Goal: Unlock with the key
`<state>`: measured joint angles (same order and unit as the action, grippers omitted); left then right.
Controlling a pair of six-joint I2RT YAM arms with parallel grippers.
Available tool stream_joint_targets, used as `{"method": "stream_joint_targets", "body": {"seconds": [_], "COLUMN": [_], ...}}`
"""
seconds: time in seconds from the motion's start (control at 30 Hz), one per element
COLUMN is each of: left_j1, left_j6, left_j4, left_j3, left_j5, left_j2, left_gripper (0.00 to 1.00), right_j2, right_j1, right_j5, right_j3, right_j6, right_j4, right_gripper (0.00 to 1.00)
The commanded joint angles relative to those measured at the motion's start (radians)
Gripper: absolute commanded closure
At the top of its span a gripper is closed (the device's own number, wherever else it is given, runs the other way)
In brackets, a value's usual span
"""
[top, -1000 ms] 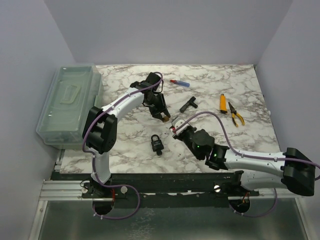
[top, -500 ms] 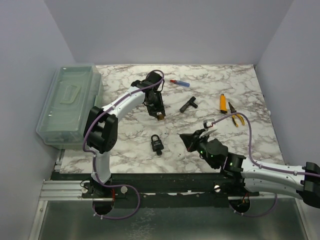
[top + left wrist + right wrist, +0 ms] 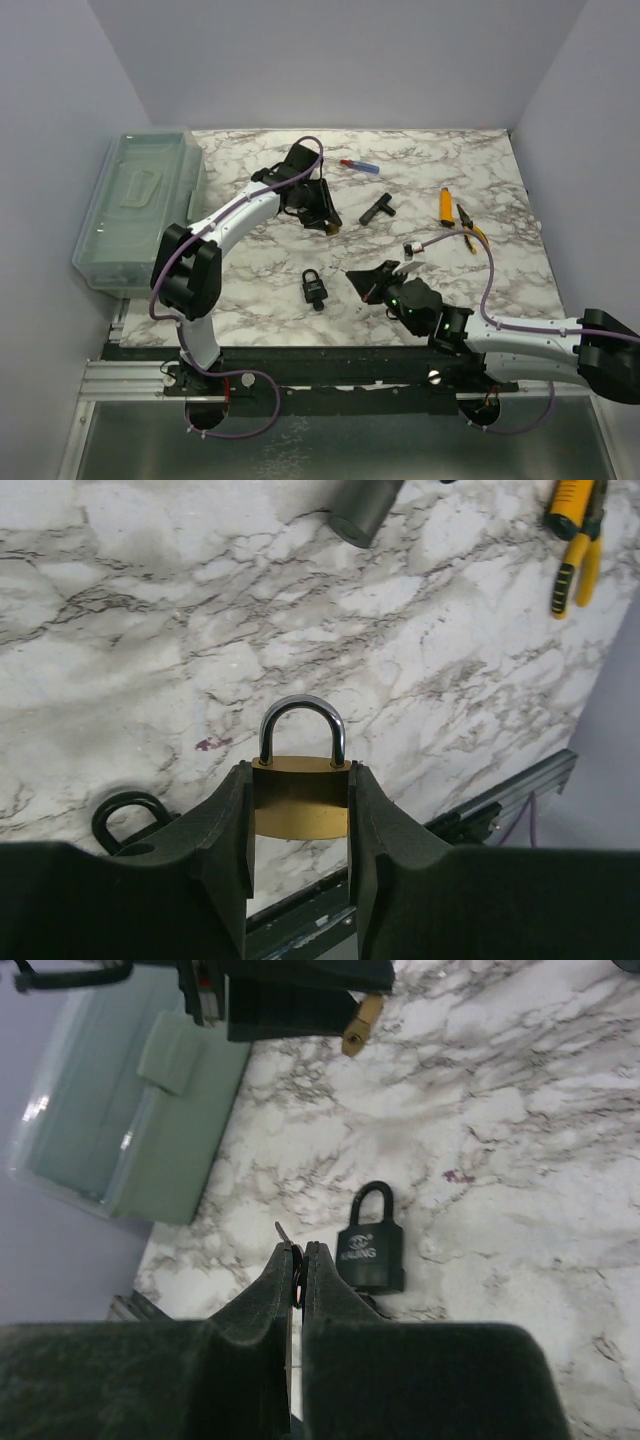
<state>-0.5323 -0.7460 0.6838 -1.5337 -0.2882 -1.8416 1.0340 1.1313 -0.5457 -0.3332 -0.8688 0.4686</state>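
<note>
Left hand (image 3: 300, 772) clamps the brass padlock (image 3: 300, 802) by its body, shackle poking out, beyond the black padlock (image 3: 372, 1247). Guessing that's to steady it. Right hand (image 3: 298, 1252) is pinched shut on the key (image 3: 281, 1230), right beside that black padlock.

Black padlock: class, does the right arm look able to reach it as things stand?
Probably yes: the right gripper is close beside the black padlock, only bare table between them, though it pinches a key.

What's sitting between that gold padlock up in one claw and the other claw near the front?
Nothing. In the top view, only bare marble table separates the brass padlock from the right gripper.
</note>
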Motion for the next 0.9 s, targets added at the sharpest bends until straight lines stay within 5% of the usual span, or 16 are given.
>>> {"method": "stream_joint_targets", "body": {"seconds": [0.0,0.1,0.27,0.43,0.67,0.87], "left_j1": [-0.003,-0.003,0.027,0.098,0.110,0.132], "left_j6": [-0.064,-0.092,-0.181,-0.476,-0.520,-0.609], "left_j4": [-0.269,-0.420,-0.644,-1.161,-1.309,-1.493], "left_j3": [0.121,0.200,0.293,0.500,0.535,0.587], "left_j5": [-0.154,-0.199,-0.325,-0.467,-0.464,-0.430], "left_j2": [0.147,0.226,0.302,0.363,0.431,0.500], "left_gripper": [1.00,1.00,1.00,1.00,1.00,1.00], "right_j2": [-0.020,-0.043,0.002,0.141,0.435,0.480], "right_j1": [0.002,-0.052,-0.276,-0.342,-0.357,-0.358], "right_j5": [-0.001,0.089,0.484,0.698,0.755,0.743], "right_j3": [0.018,0.034,0.047,0.040,0.006,-0.085], "right_j6": [-0.028,-0.047,-0.208,-0.375,-0.645,-0.670], "right_j4": [0.187,0.272,0.430,0.748,1.290,1.312], "right_gripper": [1.00,1.00,1.00,1.00,1.00,1.00]}}
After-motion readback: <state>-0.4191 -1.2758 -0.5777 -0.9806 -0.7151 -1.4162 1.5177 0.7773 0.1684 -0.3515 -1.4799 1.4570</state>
